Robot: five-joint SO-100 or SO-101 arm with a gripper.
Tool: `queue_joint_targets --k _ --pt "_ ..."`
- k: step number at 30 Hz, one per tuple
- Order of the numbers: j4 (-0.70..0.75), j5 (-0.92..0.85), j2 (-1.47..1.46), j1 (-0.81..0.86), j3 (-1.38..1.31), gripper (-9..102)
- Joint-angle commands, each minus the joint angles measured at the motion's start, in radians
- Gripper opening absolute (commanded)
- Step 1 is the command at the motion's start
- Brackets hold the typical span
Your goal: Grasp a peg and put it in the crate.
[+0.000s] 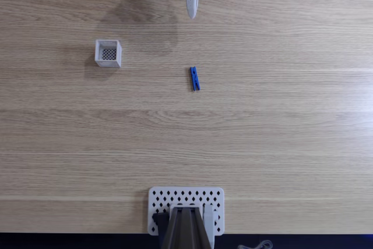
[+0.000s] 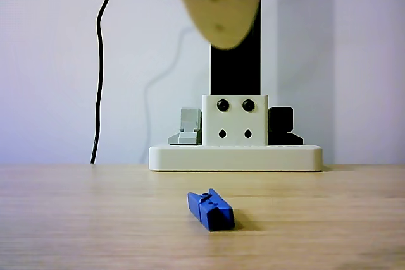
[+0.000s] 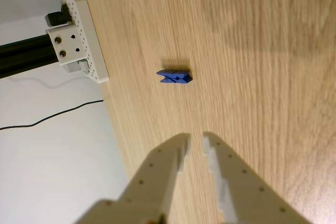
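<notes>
Our gripper (image 3: 193,142) hangs empty, fingers slightly parted, well short of the peg (image 3: 175,76); so slim a peg could probably skid sideways, missing the crate (image 1: 108,53).

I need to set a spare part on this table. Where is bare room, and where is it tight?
In the fixed view, bare wood spans the whole right half beyond the peg, and the wide band between peg and perforated plate. Tighter: the upper stretch between crate, peg and the hand.
</notes>
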Motion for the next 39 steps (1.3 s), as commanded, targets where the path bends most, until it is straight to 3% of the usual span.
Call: queue_joint_targets --k 1,39 --pt "-0.028 0.008 0.009 -0.005 -0.015 1" --pt "-0.031 0.006 -0.049 -0.011 -0.071 2"
